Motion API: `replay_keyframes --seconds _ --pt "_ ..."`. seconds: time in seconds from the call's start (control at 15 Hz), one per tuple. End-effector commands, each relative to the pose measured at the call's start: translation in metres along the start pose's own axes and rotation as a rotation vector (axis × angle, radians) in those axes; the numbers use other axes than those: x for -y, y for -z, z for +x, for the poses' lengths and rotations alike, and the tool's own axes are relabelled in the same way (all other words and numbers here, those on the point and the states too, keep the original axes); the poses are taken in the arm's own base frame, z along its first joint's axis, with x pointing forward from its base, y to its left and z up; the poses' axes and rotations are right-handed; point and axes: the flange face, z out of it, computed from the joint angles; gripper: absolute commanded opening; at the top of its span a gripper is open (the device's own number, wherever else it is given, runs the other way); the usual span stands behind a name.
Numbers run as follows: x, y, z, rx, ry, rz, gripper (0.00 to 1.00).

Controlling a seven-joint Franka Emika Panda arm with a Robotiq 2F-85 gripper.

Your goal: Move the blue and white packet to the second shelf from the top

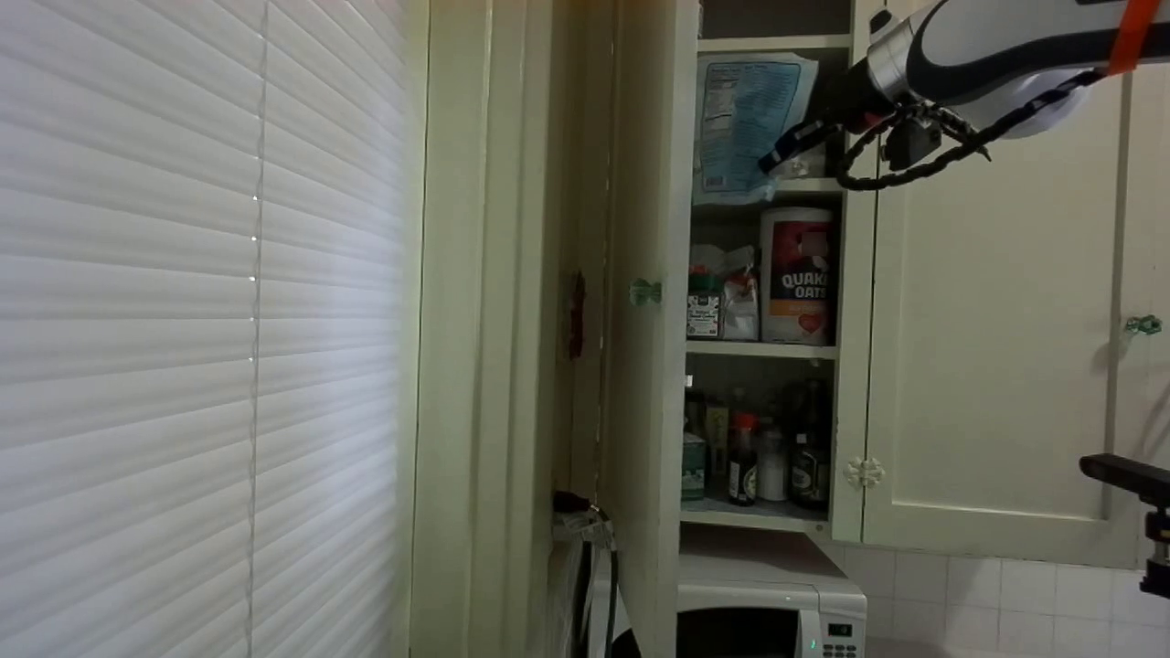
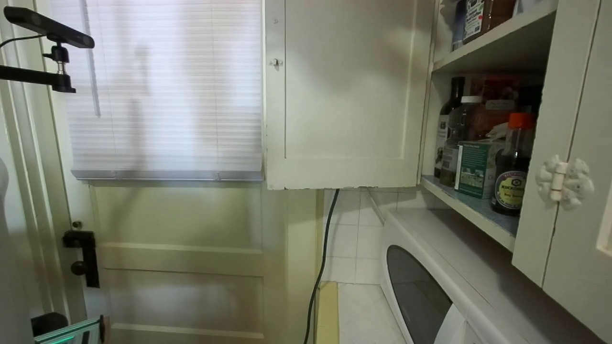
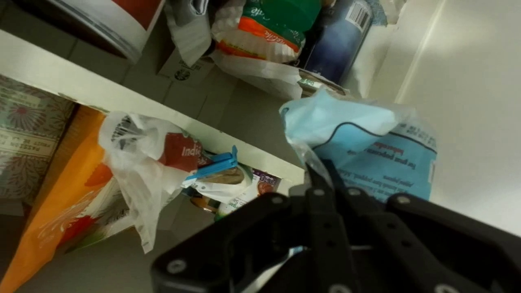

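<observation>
A: How does the gripper (image 1: 768, 163) stand?

B: It pinches the blue and white packet (image 1: 745, 119). In the wrist view the fingers (image 3: 325, 228) lie nearly together, with a fold of film between their tips.

A: And where is the packet, reckoned from the gripper?

B: In an exterior view it stands roughly upright, mostly above and to the left of the fingertips, its lower edge reaching a little below them.

A: Is the second shelf from the top (image 1: 813, 185) close by?

B: Yes, its board runs just below the gripper, and the packet overlaps its front in that view. Whether the two touch, I cannot tell.

A: What lies left of the fingers in the wrist view?

B: An orange packet (image 3: 61, 187), well out to the side, then a translucent bag (image 3: 138, 162) with a red label, and nearer the fingertips a blue clip (image 3: 215, 165).

A: And below the gripper?

B: An oats canister (image 1: 797, 274) on the next board down (image 1: 763, 349); farther below, a red-capped bottle (image 1: 743, 471), seen in both exterior views, and lowest the microwave (image 1: 768, 571).

A: The arm (image 1: 996, 50)?

B: Above and right of the gripper, a black cable (image 1: 864, 185) looping beneath it. The cupboard door (image 1: 644, 183) is swung out, left of the packet.
</observation>
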Motion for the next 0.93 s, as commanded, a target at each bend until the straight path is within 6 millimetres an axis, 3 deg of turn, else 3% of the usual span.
replay_keyframes --seconds 0.0,0.47,0.87 --pt "-0.019 -0.022 0.024 -0.031 -0.058 -0.106 0.0" --pt "-0.013 -0.067 0.074 -0.077 -0.085 -0.121 0.0" --pt "-0.023 -0.099 0.101 -0.113 -0.104 -0.184 0.0"
